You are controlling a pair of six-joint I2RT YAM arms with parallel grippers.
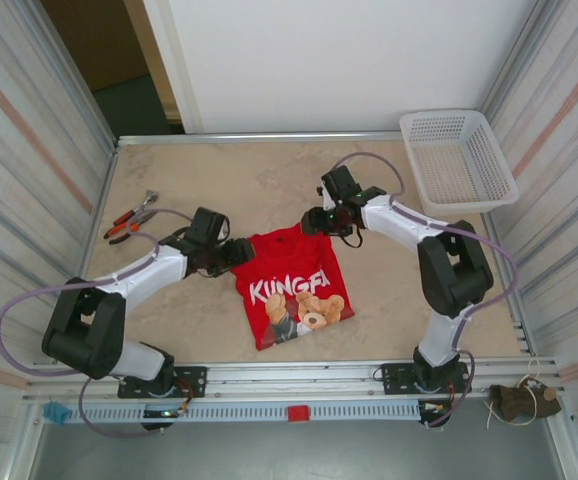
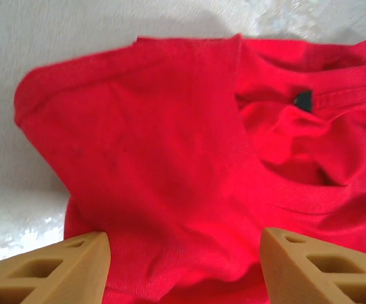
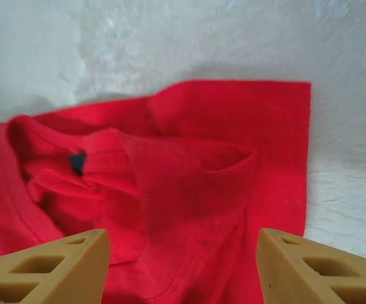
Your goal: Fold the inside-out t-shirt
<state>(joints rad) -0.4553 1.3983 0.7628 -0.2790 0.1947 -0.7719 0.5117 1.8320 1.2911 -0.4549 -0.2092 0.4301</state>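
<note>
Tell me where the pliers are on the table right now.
In the top view, the red-handled pliers lie on the left side of the table, close to the left wall, off to the left of the left gripper and the red t-shirt.

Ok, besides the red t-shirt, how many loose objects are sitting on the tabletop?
2: red-handled pliers near the table's far-left edge, and a white mesh basket in the far-right corner. Anything lying under the t-shirt would be hidden.

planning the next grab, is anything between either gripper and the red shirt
Nothing visible. The left gripper and right gripper sit open right over the t-shirt at its collar end; the pliers and basket lie well off to the sides.
</note>
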